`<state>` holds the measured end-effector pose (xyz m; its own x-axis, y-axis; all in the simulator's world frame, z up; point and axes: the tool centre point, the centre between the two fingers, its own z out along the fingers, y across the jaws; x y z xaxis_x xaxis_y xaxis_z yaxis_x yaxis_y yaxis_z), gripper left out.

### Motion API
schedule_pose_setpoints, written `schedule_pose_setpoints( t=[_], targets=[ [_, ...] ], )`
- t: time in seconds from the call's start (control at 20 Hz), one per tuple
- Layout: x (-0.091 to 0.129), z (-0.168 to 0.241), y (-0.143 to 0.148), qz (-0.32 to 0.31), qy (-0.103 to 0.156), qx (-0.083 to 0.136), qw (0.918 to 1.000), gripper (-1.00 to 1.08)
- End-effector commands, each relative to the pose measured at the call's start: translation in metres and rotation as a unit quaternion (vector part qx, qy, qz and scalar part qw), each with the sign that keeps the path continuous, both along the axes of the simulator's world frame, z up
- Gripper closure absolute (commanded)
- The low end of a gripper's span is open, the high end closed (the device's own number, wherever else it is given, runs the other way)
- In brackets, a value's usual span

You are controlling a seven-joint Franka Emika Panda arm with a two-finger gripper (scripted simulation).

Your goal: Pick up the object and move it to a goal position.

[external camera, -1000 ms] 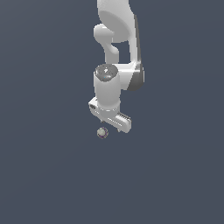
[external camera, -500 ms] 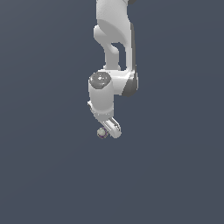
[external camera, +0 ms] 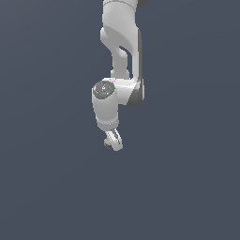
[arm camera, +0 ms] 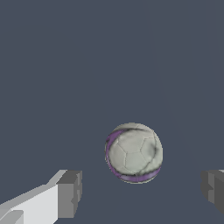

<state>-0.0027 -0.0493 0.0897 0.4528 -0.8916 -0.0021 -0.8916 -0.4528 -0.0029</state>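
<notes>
- The white arm comes down from the top centre of the exterior view over a plain dark blue-grey floor; no other thing shows near it, and nothing stands between the claw and the ball.
- The gripper sits just below the middle of the exterior view, pointing down, seen nearly end-on so that its fingers overlap there.
- In the wrist view the two dark grey fingertips stand far apart, one at the lower left of the frame and the other at the lower right edge, with bare floor between each of them and the ball: the claw is spread wide and pinches nothing.
- The ball is round, so it has no long axis and no way of pointing; its pale grey-beige panels face the wrist camera, with a purple band curving round one side and under it and a dark smudge on the other side.
- In the wrist view the ball lies between the two fingertips, nearer the lower-left one, touching neither.
- In the exterior view only a small patch of the ball peeps out at the claw's lower tip, just below frame centre; whether it rests on the floor cannot be told.
</notes>
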Motion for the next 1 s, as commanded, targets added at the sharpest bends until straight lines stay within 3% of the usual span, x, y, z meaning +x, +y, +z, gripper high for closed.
schedule_pose_setpoints(
  t=[0.0, 0.4, 0.95],
  targets=[
    [-0.001, -0.002, -0.002, -0.013, 0.001, -0.001, 0.9999, -0.92],
    [-0.001, -0.006, -0.003, -0.017, 0.001, -0.001, 0.9999, -0.92],
    [-0.002, -0.051, -0.003, -0.019, 0.001, -0.002, 0.9998, -0.92]
  ],
)
